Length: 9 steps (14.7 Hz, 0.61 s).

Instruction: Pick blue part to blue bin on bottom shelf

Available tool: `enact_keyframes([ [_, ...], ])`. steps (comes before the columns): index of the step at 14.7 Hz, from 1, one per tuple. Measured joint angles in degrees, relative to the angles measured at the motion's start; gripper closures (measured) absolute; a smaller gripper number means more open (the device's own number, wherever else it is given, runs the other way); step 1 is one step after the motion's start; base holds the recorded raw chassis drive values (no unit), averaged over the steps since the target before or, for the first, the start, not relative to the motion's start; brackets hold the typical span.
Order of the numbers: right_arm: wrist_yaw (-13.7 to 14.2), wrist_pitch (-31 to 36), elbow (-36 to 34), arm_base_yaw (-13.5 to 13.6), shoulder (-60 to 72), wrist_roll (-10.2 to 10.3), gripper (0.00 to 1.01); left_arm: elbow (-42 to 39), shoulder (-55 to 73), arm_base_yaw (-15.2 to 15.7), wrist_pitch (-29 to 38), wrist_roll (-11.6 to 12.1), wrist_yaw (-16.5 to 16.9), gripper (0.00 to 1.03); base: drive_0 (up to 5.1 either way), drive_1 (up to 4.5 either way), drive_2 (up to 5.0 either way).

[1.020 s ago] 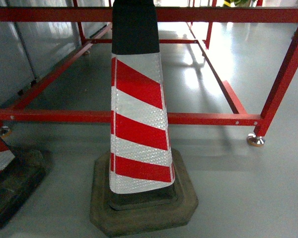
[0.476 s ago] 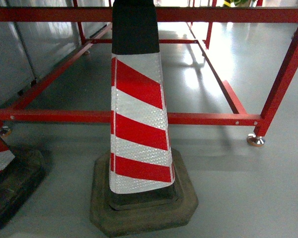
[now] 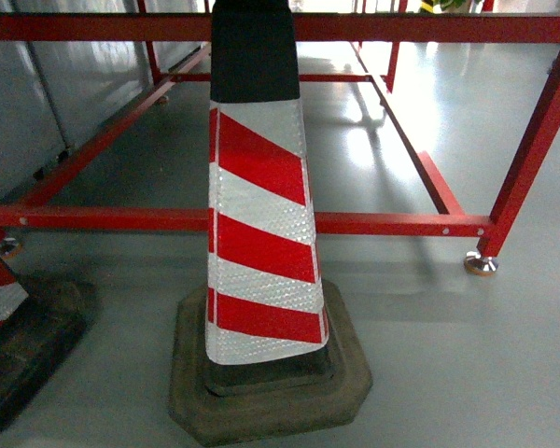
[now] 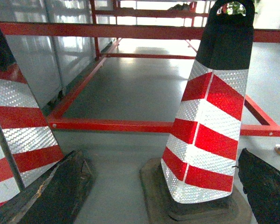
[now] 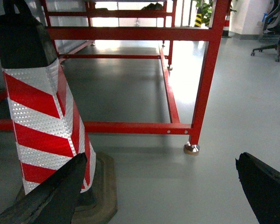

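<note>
Left gripper (image 4: pixel 163 186): two dark, worn-looking fingers (image 4: pixel 46 196) enter the left wrist view from the bottom corners, spread wide apart, with nothing between them and nothing touching them. Right gripper (image 5: pixel 154 191): the same arrangement in the right wrist view, dark fingers (image 5: pixel 51 196) at the lower left and lower right, jaws wide, holding nothing.

Directly ahead stands a red-and-white striped reflective traffic cone (image 3: pixel 261 233) with a black top section, seated on a dark octagonal rubber base (image 3: pixel 271 392) on the glossy grey floor (image 3: pixel 448 355). Its tip is cut off by the upper edge of the head view. A second cone of the same pattern (image 4: pixel 18 135) stands to the left, only partly in frame in the left wrist view and reduced to a corner in the head view.

Behind the cones runs a red-painted tube frame (image 3: pixel 401 224), its horizontal rails low and high, with a post ending in a metal levelling foot (image 3: pixel 481 264) at right. Grey panels (image 3: pixel 37 84) line the left side beyond it.

The blue part, the blue bin and the bottom shelf appear in none of the three views. An office chair (image 5: pixel 275 32) is partly visible at the far right of the right wrist view.
</note>
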Motion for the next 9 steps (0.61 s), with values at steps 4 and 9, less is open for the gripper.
enact_keyframes([
  [4, 0.0, 0.0, 0.0, 0.0, 0.0, 0.0, 0.03, 0.0, 0.0, 0.0, 0.0, 0.0, 0.0, 0.05, 0.0, 0.0, 0.0],
  [9, 0.0, 0.0, 0.0, 0.0, 0.0, 0.0, 0.03, 0.0, 0.0, 0.0, -0.1, 0.1, 0.0, 0.05, 0.0, 0.0, 0.0],
])
